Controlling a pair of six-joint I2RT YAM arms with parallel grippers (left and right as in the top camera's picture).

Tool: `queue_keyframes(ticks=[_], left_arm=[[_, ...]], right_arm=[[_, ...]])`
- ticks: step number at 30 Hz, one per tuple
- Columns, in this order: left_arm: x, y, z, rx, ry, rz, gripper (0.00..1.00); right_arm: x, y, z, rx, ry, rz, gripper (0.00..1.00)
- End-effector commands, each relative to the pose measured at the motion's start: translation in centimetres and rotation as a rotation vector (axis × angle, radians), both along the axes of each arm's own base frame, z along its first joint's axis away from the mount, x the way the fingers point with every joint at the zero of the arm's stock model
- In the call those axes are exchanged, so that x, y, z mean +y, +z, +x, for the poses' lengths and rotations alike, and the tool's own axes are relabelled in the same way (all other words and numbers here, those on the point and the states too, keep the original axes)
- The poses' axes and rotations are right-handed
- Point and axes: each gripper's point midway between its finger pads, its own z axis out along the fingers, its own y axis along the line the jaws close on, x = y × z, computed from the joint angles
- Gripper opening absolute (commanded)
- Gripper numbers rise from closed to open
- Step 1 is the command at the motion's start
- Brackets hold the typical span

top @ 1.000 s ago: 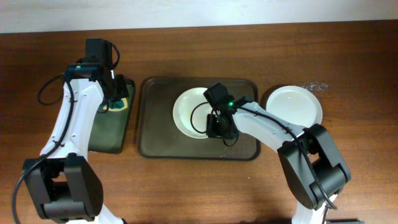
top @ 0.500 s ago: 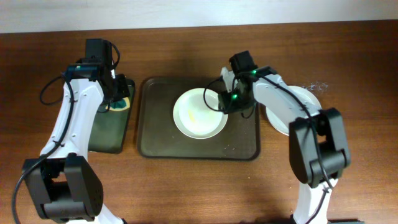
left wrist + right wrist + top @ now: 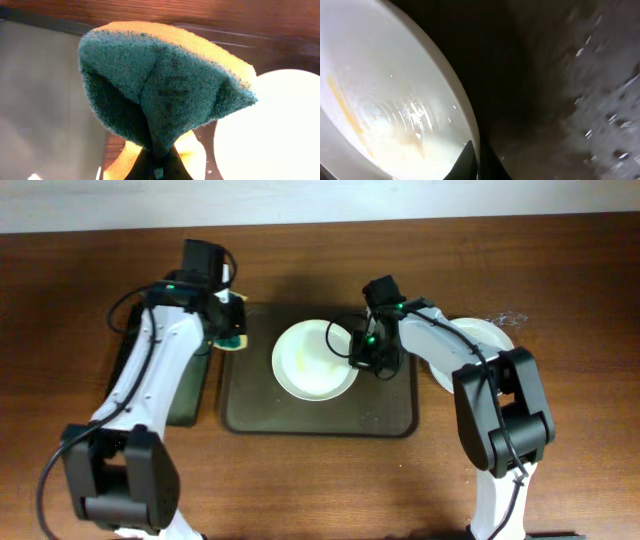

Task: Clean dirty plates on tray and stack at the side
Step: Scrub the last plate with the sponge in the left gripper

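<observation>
A cream plate (image 3: 313,360) with a yellowish smear lies in the dark brown tray (image 3: 250,410). My right gripper (image 3: 360,357) is shut on the plate's right rim; the right wrist view shows the rim (image 3: 465,120) pinched between the fingers (image 3: 479,160). A second white plate (image 3: 490,345) sits on the table right of the tray, partly behind my right arm. My left gripper (image 3: 232,330) is shut on a green-and-yellow cloth (image 3: 165,85) and holds it over the tray's upper left corner, left of the plate (image 3: 280,125). A third plate is not visible.
A smaller black tray (image 3: 185,395) lies left of the brown tray, partly under my left arm. The back edge of the table runs along the top, against a pale wall.
My left arm has swung right from the black tray, carrying the cloth to the brown tray's corner. My right gripper moved from the plate's lower right, then took hold of its right rim.
</observation>
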Motion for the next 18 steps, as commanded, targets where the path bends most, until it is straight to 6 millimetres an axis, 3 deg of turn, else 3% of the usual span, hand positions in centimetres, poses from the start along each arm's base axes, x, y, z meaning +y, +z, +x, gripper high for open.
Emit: queue_keyframes(ticks=[1, 3, 8, 11, 15, 18], left_arm=[[-3.9, -2.2, 0.5, 0.024, -0.099, -0.019, 0.00], [-6.6, -3.2, 0.8, 0.021, -0.157, -0.049, 0.00], [-10.4, -6.1, 0.2, 0.059, -0.238, -0.043, 0.00], [-11.3, -8.1, -0.9, 0.123, -0.263, -0.025, 0.00], [-10.8, -9.6, -1.8, 0.183, -0.260, -0.010, 0.00], [-11.0, -11.1, -3.7, 0.278, -0.303, -0.017, 0.00]], right_arm=[[1.1, -2.9, -3.8, 0.118, -0.013, -0.059, 0.04], [1.9, -2.8, -4.0, 0.114, -0.003, -0.056, 0.04], [1.6, -2.8, -3.7, 0.112, -0.020, -0.054, 0.04], [0.4, -2.8, -2.7, 0.094, -0.029, -0.045, 0.04], [-0.8, -2.7, -2.0, 0.092, -0.035, -0.018, 0.04], [-1.0, -2.7, -1.9, 0.090, -0.036, -0.018, 0.04]])
